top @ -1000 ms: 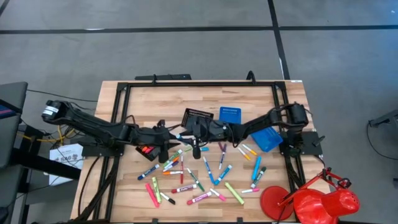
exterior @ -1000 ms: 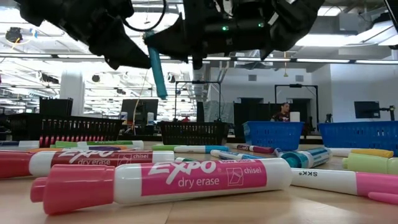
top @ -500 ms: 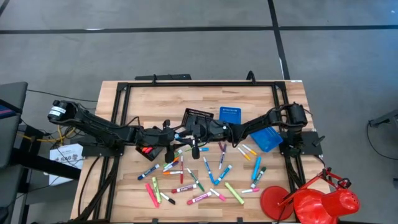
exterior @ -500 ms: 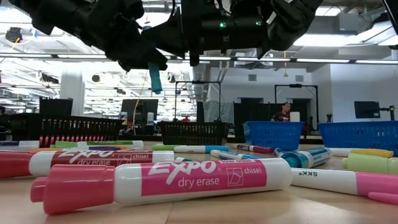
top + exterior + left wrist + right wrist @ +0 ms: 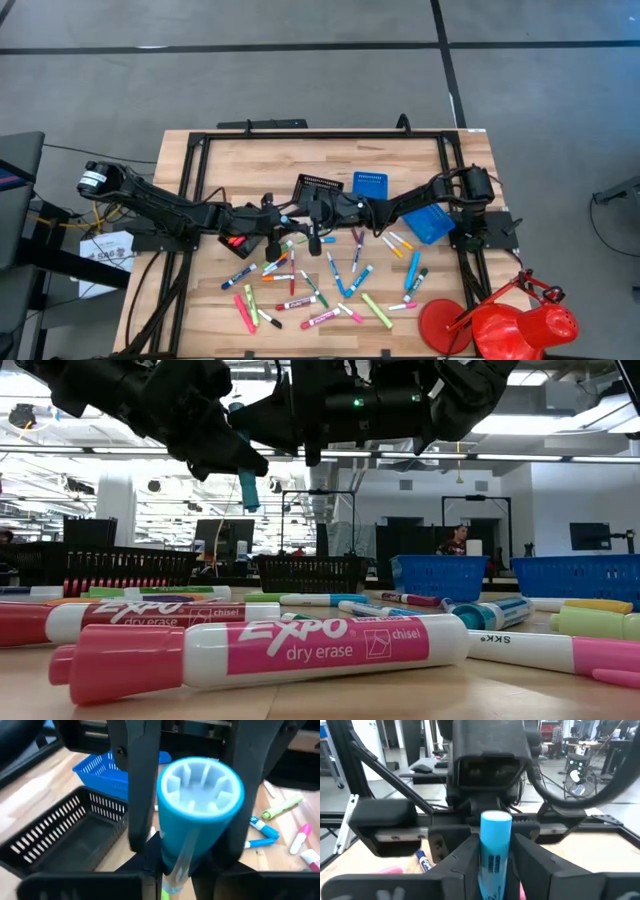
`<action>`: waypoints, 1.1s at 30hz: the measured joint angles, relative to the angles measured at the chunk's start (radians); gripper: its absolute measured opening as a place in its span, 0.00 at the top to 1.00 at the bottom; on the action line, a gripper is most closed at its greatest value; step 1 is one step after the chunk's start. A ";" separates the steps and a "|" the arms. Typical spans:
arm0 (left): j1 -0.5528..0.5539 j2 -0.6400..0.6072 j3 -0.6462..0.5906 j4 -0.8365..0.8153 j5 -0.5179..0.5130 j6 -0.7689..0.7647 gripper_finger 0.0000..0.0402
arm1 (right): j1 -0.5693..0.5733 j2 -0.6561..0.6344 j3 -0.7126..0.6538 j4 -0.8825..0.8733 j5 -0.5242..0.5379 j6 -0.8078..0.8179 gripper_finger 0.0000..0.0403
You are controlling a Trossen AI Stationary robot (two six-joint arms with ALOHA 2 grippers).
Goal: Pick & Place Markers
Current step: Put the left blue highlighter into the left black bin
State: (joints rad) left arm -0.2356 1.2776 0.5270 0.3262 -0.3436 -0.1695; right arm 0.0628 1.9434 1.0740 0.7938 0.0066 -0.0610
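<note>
A blue marker (image 5: 290, 218) is held in the air above the table's middle, between my two grippers. In the low view the blue marker (image 5: 246, 488) is almost upright and its lower end sticks out below the fingers. My left gripper (image 5: 280, 217) comes in from the left and my right gripper (image 5: 303, 217) from the right, the left shut on it and the right opening to let it go. Many loose markers (image 5: 320, 280) in pink, green, blue, orange and white lie flat on the wood toward the near edge. My left gripper pinches the marker's barrel (image 5: 176, 872) between its two fingers, coming level from the table's left, fingers across it. The cap end (image 5: 200, 785) stands up toward the wrist camera. The marker is lifted clear. My right gripper is opening to let go of the marker's barrel (image 5: 495, 855) between its two fingers (image 5: 465, 860), level from the table's right and across it. The rounded upper end (image 5: 495, 817) rises above the fingers. The marker is clear of the table, almost upright.
A black mesh tray (image 5: 318, 187) and a blue tray (image 5: 370, 183) sit just beyond the grippers. Another blue tray (image 5: 430, 222) is on the right. A black tray with red markers (image 5: 235, 241) lies under the left arm. A red lamp (image 5: 500, 325) stands at the near right corner.
My left gripper has moved toward the table's right, up to the blue marker held by the right gripper, and its fingers now cover the marker's middle. The marker has tipped from slanted to nearly upright. The right arm has stayed in place.
</note>
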 joint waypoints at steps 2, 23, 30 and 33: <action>-0.007 0.000 0.000 -0.019 -0.001 -0.026 0.84 | -0.002 0.000 0.000 -0.011 0.000 0.000 0.68; 0.001 -0.402 0.000 -0.979 0.040 -0.620 0.82 | -0.005 0.000 0.000 -0.142 0.075 0.000 0.50; 0.020 -0.303 -0.030 -0.961 0.091 -0.624 0.80 | -0.003 0.000 0.000 -0.147 0.074 0.001 0.52; 0.020 -0.244 -0.041 -0.954 0.094 -0.622 0.79 | -0.002 0.000 0.000 -0.159 0.073 0.001 0.52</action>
State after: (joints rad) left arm -0.2157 1.0340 0.4864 -0.6273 -0.2495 -0.7917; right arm 0.0608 1.9430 1.0740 0.6350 0.0792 -0.0605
